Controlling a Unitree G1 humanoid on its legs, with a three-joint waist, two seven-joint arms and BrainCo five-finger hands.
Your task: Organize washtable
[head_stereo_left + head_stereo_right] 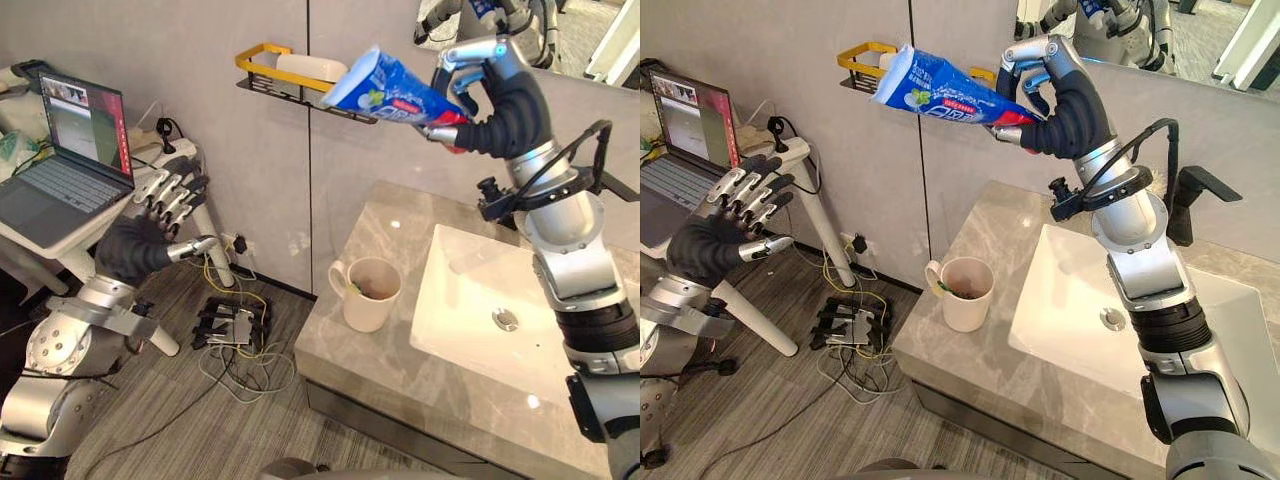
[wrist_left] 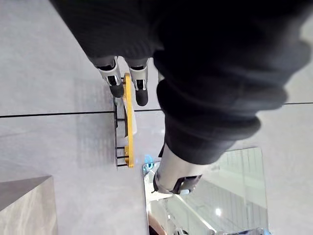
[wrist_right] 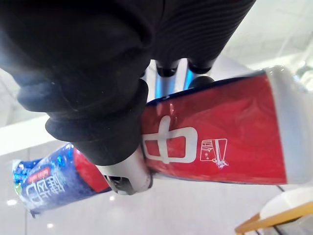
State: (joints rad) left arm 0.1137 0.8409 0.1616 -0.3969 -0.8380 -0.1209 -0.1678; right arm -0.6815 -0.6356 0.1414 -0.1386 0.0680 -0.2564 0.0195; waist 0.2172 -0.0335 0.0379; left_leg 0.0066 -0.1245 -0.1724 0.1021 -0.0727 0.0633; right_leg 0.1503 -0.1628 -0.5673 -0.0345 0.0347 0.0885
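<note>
The worktop (image 1: 370, 375) is a grey, veined stone slab set against a wall of plain grey panels, with a white sink (image 1: 455, 300) sunk into its right part and a metal drain (image 1: 506, 319) at the bottom of the basin. A cream mug (image 1: 372, 297) stands upright on the stone just beside the sink's left edge, with something greenish inside it. A black faucet (image 1: 1196, 198) rises behind the basin, and a mirror (image 1: 585, 45) hangs on the wall above.

High above the worktop, the right hand (image 1: 503, 112) is clenched around the red cap end of a toothpaste tube (image 1: 388, 92). Its blue flat end points at a yellow-rimmed wire shelf (image 1: 251, 53) on the wall, where a white item (image 1: 308, 68) lies. Whether tube and shelf touch cannot be told.

The left hand (image 1: 135, 247) hangs well off the worktop, fingers straight and spread, holding nothing, near an open laptop (image 1: 70, 160). Cables and a power strip (image 1: 226, 325) lie on the grey floor (image 1: 200, 430).
</note>
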